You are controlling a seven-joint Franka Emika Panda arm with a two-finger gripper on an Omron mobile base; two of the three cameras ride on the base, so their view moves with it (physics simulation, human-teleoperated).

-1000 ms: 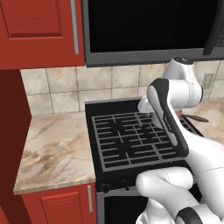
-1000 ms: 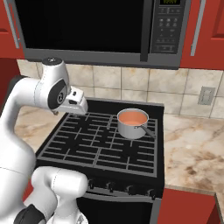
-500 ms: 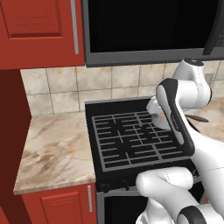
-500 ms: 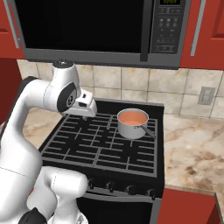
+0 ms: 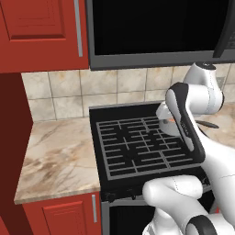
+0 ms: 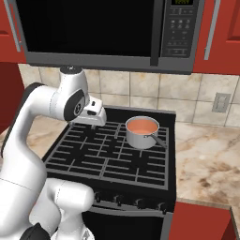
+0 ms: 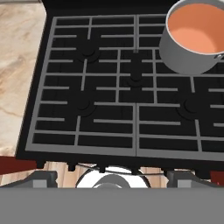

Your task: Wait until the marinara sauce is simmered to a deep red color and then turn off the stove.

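The white arm's two-finger gripper (image 6: 107, 125) hung well above the black gas stove (image 6: 112, 157) with its jaws spread wide and nothing between them. Over the last second the hand had swung from the left part of the grates toward the middle of the cooktop, nearer the small grey metal saucepan (image 6: 142, 133), and tipped to look down over the burners. That read as positioning to watch rather than to act: the smooth orange-red marinara sauce (image 6: 142, 125) looked pale, not deep red, so by my judgement the waiting step was not finished and the knobs were not due to be touched.

The saucepan sat on the rear right burner, its handle pointing toward the right front.

The right base view gave the row of small dark front knobs (image 6: 136, 203) and the whole pan. In the left base view the arm's own elbow covered most of the pan, leaving a sliver of orange (image 5: 170, 120). The hand view laid the black grid grates (image 7: 131, 87) out from above, with the sauce surface (image 7: 197, 29) clear at the upper right for judging colour.
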